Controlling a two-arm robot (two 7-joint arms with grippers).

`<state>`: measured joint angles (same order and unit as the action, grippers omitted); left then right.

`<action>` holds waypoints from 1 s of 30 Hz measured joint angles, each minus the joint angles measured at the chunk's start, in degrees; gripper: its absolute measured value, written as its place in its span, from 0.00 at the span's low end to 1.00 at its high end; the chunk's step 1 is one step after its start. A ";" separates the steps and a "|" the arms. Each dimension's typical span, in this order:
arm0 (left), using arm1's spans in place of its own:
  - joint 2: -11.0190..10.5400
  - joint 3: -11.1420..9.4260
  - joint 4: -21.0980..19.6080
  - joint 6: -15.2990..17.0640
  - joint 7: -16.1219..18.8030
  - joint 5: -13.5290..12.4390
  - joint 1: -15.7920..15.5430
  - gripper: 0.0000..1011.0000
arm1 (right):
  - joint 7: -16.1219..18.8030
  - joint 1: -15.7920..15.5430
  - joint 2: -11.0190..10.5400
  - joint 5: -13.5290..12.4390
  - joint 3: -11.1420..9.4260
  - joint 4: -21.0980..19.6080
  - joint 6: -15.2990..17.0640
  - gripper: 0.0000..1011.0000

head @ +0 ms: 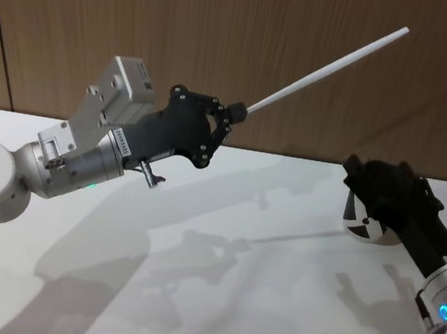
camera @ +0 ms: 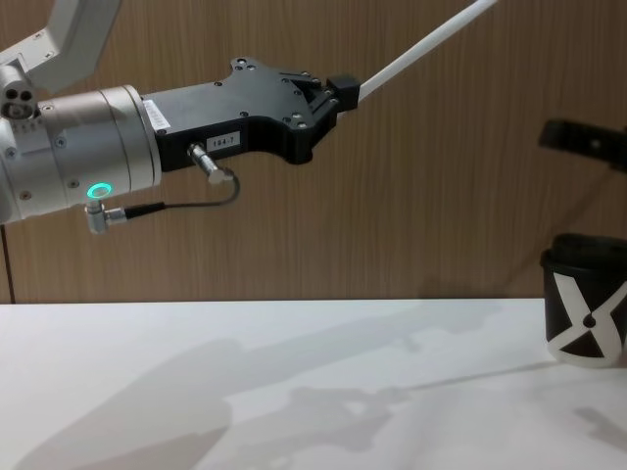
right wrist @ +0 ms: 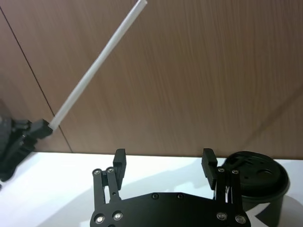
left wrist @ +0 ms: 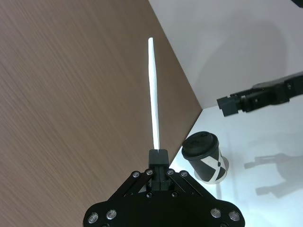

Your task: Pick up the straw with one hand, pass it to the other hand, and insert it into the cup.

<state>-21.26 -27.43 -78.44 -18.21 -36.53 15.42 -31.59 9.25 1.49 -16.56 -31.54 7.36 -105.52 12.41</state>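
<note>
Reaching in from the left, the left gripper [head: 239,111] hangs well above the white table [head: 190,294], its silver wrist angled up and to the right. Its fingers are clamped on the lower end of the straw [head: 327,69], and the white tube slants up to the right across the wooden wall. Over on the right, the right gripper [right wrist: 164,163] sits low, fingers spread wide and empty, just beside and above the black cup [camera: 585,313], which stands upright on the table.

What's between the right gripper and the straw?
Nothing: the right wrist view shows only open air between the right gripper and the straw, held in the left gripper.
</note>
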 joint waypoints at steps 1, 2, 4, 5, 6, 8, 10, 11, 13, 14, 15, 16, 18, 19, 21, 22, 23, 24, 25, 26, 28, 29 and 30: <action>0.00 0.00 0.00 0.00 0.00 0.00 0.00 0.00 | 0.15 0.13 0.07 -0.54 -0.15 -0.13 0.40 0.99; 0.00 0.00 0.00 0.00 0.00 0.00 0.00 0.00 | 0.46 0.48 0.21 -1.81 -0.46 -0.43 1.31 0.99; 0.00 0.00 -0.01 0.00 0.00 0.00 0.00 0.00 | 0.70 0.82 0.36 -2.90 -0.77 -0.70 2.14 0.99; 0.00 0.00 -0.01 0.00 0.00 0.00 0.00 0.00 | 0.89 1.07 0.49 -3.99 -1.00 -0.86 2.94 0.99; 0.00 0.00 0.00 0.00 0.01 0.00 0.00 0.00 | 1.04 1.29 0.57 -4.70 -1.19 -0.98 3.50 0.99; 0.00 0.00 -0.01 0.00 0.01 0.00 0.00 0.00 | 1.29 1.79 0.84 -6.37 -1.63 -1.24 4.80 0.99; 0.00 0.00 -0.01 0.00 0.01 0.00 0.00 0.00 | 1.43 2.22 1.06 -7.54 -1.93 -1.40 5.63 0.99; 0.00 0.00 -0.01 0.00 0.01 0.00 0.00 0.00 | 1.57 2.61 1.28 -8.85 -2.26 -1.56 6.68 0.99; 0.00 0.00 -0.01 0.00 0.01 0.00 0.00 0.00 | 1.62 3.03 1.53 -9.97 -2.58 -1.70 7.54 0.99; 0.00 0.00 -0.01 0.00 0.01 0.00 0.00 0.00 | 1.62 3.20 1.64 -10.57 -2.70 -1.74 7.98 0.99; 0.00 0.00 -0.01 0.00 0.01 0.00 0.00 0.00 | 1.62 3.58 1.89 -11.88 -2.97 -1.88 8.99 0.99; 0.00 0.00 -0.01 0.00 0.01 0.00 0.00 0.00 | 1.62 3.77 2.02 -12.27 -3.10 -1.94 9.29 0.99; 0.00 0.00 -0.01 0.00 0.01 0.00 0.01 0.00 | 1.57 4.21 2.34 -13.53 -3.41 -2.06 10.30 0.99; 0.00 0.00 -0.01 0.00 0.01 0.00 0.01 0.00 | 1.47 4.58 2.62 -14.54 -3.67 -2.15 11.17 0.99; 0.00 0.00 -0.01 0.00 0.01 0.00 0.00 0.00 | 1.21 4.92 2.90 -15.82 -3.89 -2.25 12.18 0.99; 0.00 0.00 -0.01 0.00 0.01 0.00 0.00 0.00 | 0.99 5.31 3.16 -16.79 -4.10 -2.32 12.98 0.99; 0.00 0.00 -0.01 0.00 0.01 0.00 0.00 0.00 | 0.74 5.64 3.48 -17.75 -4.28 -2.42 13.82 0.99; 0.00 0.00 -0.01 0.00 0.01 0.00 0.01 0.00 | 0.74 5.64 3.48 -17.75 -4.28 -2.42 13.82 0.99; 0.00 0.00 -0.01 0.00 0.01 0.00 0.01 0.00 | 0.48 5.97 3.73 -18.81 -4.44 -2.50 14.68 0.99; 0.00 0.00 -0.01 0.00 0.01 0.00 0.01 0.00 | 0.36 6.13 3.87 -19.24 -4.50 -2.53 15.03 0.99; 0.00 0.00 -0.01 0.00 0.01 0.00 0.00 0.00 | 0.10 6.56 4.22 -20.37 -4.67 -2.65 15.95 0.99; 0.00 0.00 -0.01 0.00 0.01 0.00 0.00 0.00 | -0.16 6.86 4.52 -21.29 -4.77 -2.75 16.67 0.99; 0.00 0.00 -0.01 0.01 0.01 0.00 0.00 0.00 | -0.30 6.98 4.64 -21.79 -4.81 -2.78 17.09 0.99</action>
<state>-21.26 -27.43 -78.45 -18.20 -36.53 15.41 -31.58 8.95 8.48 -11.92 -53.33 2.55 -108.29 29.49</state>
